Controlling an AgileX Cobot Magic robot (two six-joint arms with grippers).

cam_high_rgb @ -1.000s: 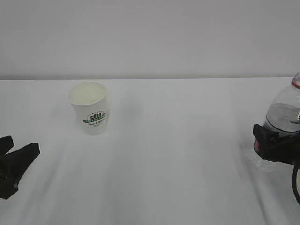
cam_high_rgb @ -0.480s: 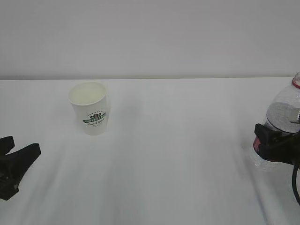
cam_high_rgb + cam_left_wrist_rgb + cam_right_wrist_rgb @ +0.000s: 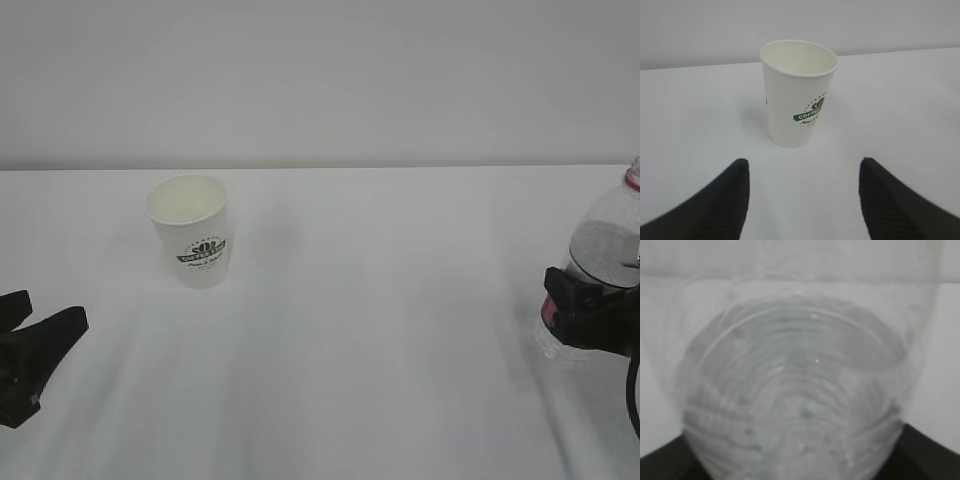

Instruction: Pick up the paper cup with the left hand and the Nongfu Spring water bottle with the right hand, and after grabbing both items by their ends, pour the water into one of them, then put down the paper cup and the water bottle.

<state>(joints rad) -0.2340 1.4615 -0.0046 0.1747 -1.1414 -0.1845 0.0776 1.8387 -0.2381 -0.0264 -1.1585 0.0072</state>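
Note:
The white paper cup (image 3: 190,235) with a green logo stands upright and empty on the table; in the left wrist view the paper cup (image 3: 799,95) is straight ahead of the fingers. My left gripper (image 3: 52,310) (image 3: 803,162) is open, low at the left edge and well short of the cup. At the right edge stands the clear Nongfu Spring water bottle (image 3: 605,235) (image 3: 800,390), its red neck ring showing and water (image 3: 800,340) inside. My right gripper (image 3: 580,305) (image 3: 795,462) is shut on the bottle's lower part, black fingers pressing both sides.
The white table (image 3: 380,330) stretches between cup and bottle, with a plain pale wall (image 3: 320,80) behind its far edge. The bottle's right side and most of the right arm are cut off by the picture's edge.
The right gripper's fingers have drawn in against the bottle. The left gripper and the cup have stayed put.

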